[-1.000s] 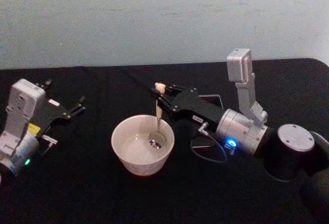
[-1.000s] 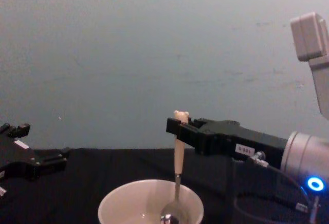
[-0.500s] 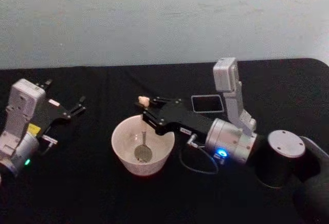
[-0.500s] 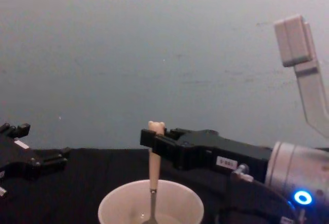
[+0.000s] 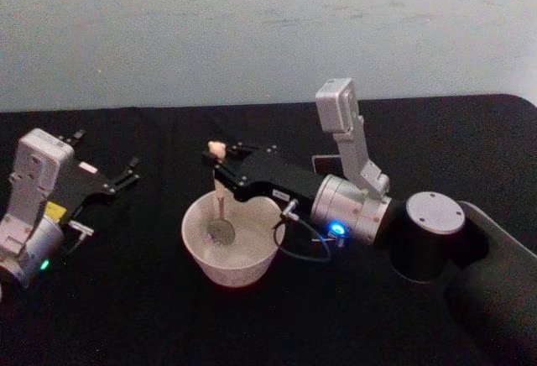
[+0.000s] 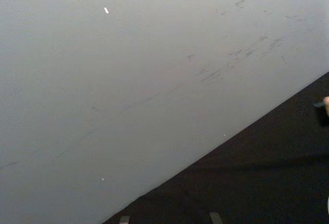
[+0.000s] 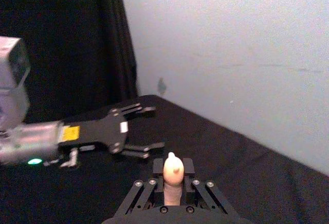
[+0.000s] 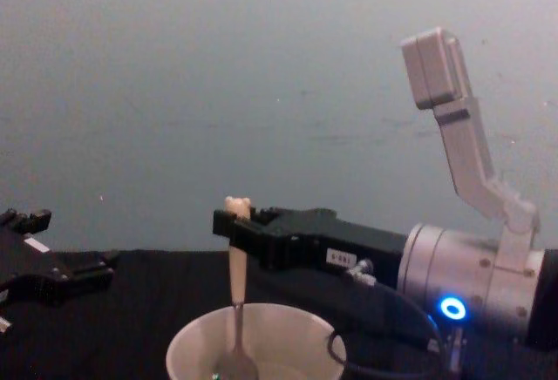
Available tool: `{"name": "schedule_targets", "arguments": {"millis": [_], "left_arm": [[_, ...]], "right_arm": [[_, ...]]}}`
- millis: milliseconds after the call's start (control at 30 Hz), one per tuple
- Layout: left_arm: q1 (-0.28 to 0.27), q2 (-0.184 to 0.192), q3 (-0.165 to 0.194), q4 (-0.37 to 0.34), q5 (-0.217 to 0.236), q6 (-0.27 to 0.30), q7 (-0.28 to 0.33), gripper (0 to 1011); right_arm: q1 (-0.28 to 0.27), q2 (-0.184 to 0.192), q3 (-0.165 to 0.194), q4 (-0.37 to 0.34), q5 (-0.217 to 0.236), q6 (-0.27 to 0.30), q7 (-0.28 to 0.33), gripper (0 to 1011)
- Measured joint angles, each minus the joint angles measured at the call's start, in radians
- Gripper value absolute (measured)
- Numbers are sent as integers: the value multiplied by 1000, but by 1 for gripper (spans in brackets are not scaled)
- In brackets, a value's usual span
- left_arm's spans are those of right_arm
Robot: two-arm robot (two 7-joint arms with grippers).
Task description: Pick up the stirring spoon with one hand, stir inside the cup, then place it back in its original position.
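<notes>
No writing can be read anywhere. The right gripper (image 8: 228, 226) carries a small white label (image 8: 342, 258) at centre frame in the chest view, its marks too small to read. The left gripper (image 5: 130, 173) bears a yellow sticker (image 5: 52, 211) at the head view's left edge, equally illegible.

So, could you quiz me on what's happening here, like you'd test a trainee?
1. Fill in: the left gripper, off to one side of the cup, has its fingers ____.
2. What holds the stirring spoon? A) left gripper B) right gripper C) nothing.
3. True or false: the spoon's bowl is outside the cup.
Key: 1 open; 2 B; 3 false.
</notes>
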Motion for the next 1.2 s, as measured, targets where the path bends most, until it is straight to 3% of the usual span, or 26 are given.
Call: {"name": "schedule_targets", "arguments": {"millis": [300, 700, 933, 1200], "left_arm": [[0, 0, 0, 0, 0, 0, 0, 1001], [0, 0, 0, 0, 0, 0, 0, 1001], [0, 0, 0, 0, 0, 0, 0, 1001], [0, 0, 0, 0, 0, 0, 0, 1001]], "right_arm": [[18, -2, 32, 27, -14, -11, -21, 215], [-44, 58, 63, -77, 1, 20, -19, 215], [-86, 89, 58, -142, 22, 44, -5, 215], [-101, 95, 42, -168, 38, 51, 2, 215]]}}
